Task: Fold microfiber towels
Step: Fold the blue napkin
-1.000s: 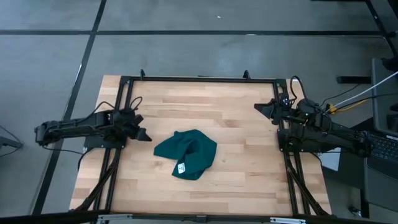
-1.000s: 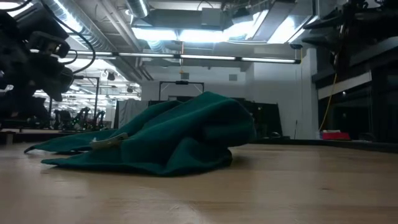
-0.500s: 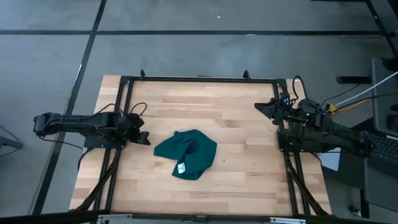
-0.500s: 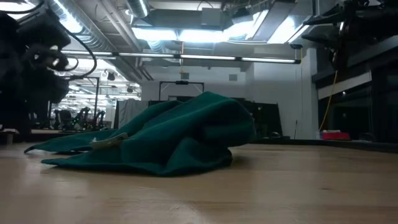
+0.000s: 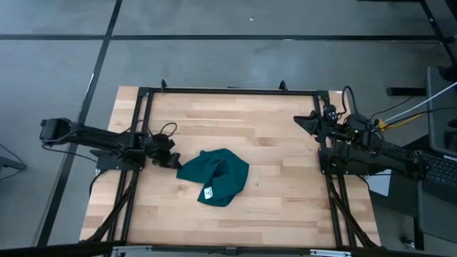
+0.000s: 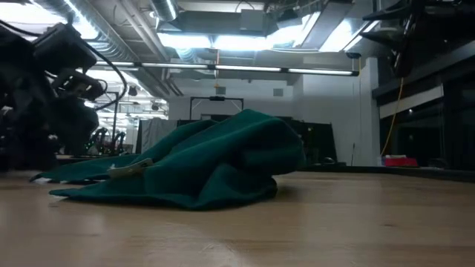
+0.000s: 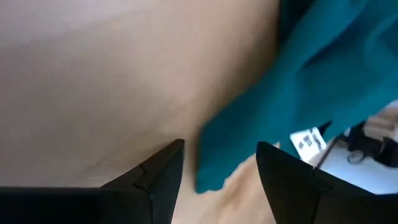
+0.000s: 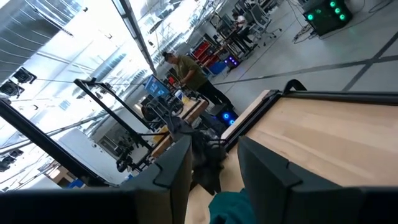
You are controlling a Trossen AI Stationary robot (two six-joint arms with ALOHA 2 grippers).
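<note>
The dark teal towel (image 5: 214, 175) lies crumpled in a heap at the middle of the wooden table, its white tag (image 5: 208, 192) on top near the near edge. It also shows in the low view (image 6: 193, 167). My left gripper (image 5: 172, 160) is open and low over the table at the towel's left corner (image 7: 211, 174). That corner lies between the two fingers, and I cannot tell whether they touch it. My right gripper (image 5: 300, 123) is open and empty, raised at the table's far right, well away from the towel.
A black metal frame (image 5: 228, 91) runs around the tabletop. Bare wood (image 5: 278, 200) lies around the towel on all sides. A person (image 8: 186, 71) stands in the room beyond the table.
My left gripper has gone down and toward the table's right, up to the towel's left corner, with its arm stretching out. The towel has not moved.
</note>
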